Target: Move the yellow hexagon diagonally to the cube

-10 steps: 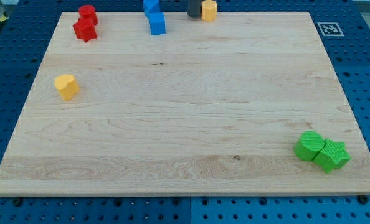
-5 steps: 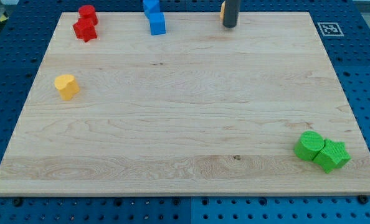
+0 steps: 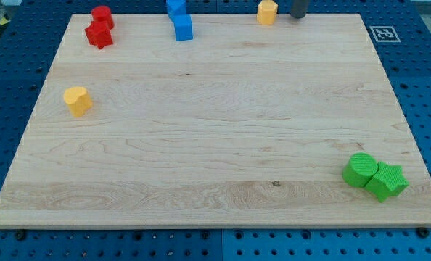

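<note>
The yellow hexagon (image 3: 267,11) sits at the view's top edge of the wooden board (image 3: 215,145), right of centre. My tip (image 3: 298,15) is a dark rod end just to the hexagon's right, a small gap apart from it. The blue cube (image 3: 183,27) stands to the hexagon's left, near the top edge, with another blue block (image 3: 175,7) touching it from above.
Two red blocks (image 3: 98,34) (image 3: 102,15) touch at the top left. A yellow block (image 3: 78,100) lies at the left. A green round block (image 3: 360,170) and a green star (image 3: 387,181) touch at the bottom right.
My tip has moved from the hexagon's left side across to its right side. The yellow hexagon has shifted a little to the right along the top edge.
</note>
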You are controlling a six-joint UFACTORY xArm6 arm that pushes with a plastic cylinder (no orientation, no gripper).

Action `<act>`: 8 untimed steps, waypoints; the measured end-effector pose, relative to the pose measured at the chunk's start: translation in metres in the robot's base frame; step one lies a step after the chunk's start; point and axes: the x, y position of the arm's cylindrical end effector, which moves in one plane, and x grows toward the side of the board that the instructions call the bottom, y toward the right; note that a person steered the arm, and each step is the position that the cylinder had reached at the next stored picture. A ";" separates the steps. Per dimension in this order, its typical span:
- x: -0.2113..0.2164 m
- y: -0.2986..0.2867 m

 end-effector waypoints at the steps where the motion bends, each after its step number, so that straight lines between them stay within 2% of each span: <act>1: 0.001 -0.036; 3: 0.011 -0.118; 5: 0.063 -0.137; 6: 0.054 -0.175; 8: 0.001 -0.232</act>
